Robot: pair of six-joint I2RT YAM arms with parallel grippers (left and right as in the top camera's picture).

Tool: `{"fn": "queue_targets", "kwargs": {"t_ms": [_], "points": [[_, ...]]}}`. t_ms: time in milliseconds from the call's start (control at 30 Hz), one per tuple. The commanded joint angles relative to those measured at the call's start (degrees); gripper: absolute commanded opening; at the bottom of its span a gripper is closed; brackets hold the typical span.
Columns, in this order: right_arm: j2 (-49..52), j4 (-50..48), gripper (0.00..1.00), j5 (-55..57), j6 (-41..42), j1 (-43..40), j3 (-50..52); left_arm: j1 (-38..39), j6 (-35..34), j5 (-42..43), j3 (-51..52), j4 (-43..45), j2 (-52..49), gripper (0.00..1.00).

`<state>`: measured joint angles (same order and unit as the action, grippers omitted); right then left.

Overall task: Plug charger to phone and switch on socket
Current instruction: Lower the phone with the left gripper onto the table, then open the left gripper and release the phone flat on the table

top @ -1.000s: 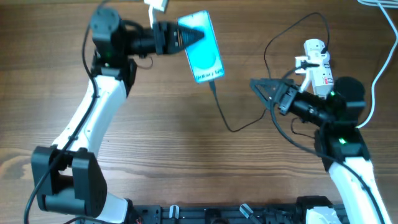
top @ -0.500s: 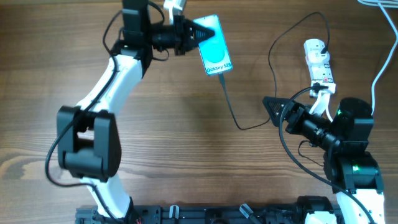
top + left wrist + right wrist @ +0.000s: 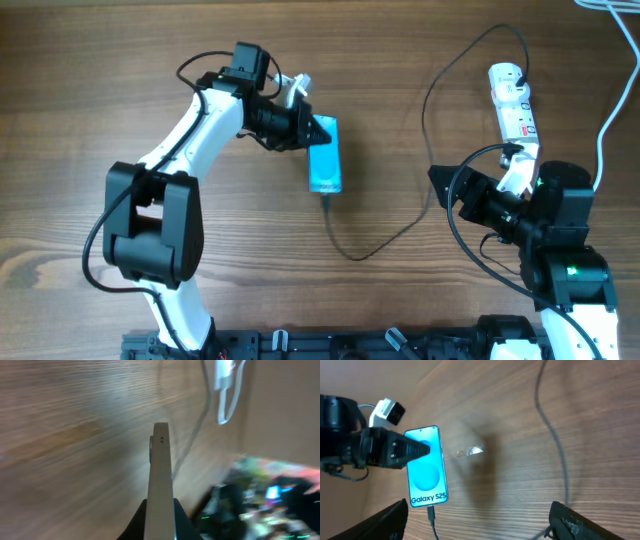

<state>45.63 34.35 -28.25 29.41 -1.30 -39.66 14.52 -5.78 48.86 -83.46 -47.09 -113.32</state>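
Left gripper (image 3: 316, 130) tight on phone (image 3: 325, 162) upper centre, charger (image 3: 561, 460) in its lower end; right gripper (image 3: 440, 185) spread wide, lower right.

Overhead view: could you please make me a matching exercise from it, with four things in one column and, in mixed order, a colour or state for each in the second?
Things
1. phone
2. charger
3. socket
4. right gripper

Colour or state
A. white, lying on the right side of the table
B. open, holding nothing
C. thin and black, curving across the wood
D. cyan screen, gripped by the left gripper

Pairs: 1-D, 2-C, 3-A, 4-B
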Motion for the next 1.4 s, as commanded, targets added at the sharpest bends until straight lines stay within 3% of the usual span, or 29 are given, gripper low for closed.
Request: {"fn": "queue_targets", "kwargs": {"t_ms": [0,300,433,967,1167,1367], "points": [[-0.5,0.5,0.91,2.1,-0.9,-0.2,-0.6,1.4,15.0,-3.8,-0.4,0.0,-0.5,0.04],[-0.5,3.7,0.91,4.3,-1.0,-0.2,-0.6,1.2,13.5,-2.9,-0.4,3.2,-10.5,0.04],[-0.5,4.4,0.91,4.8,-0.9,-0.2,-0.6,0.0,12.4,2.8,-0.4,6.6,-12.9,0.04],[2.0,5.8,0.95,6.5,-0.8,-0.2,-0.6,-1.6,8.3,-8.5,0.0,9.9,-13.2,0.15],[4.1,5.8,0.95,6.4,-0.8,-0.2,-0.6,-1.5,8.2,-8.5,0.0,10.8,-14.0,0.15],[5.2,5.9,0.95,6.5,-0.8,-0.2,-0.6,-1.5,3.8,-7.2,0.0,10.9,-18.7,0.14]]}}
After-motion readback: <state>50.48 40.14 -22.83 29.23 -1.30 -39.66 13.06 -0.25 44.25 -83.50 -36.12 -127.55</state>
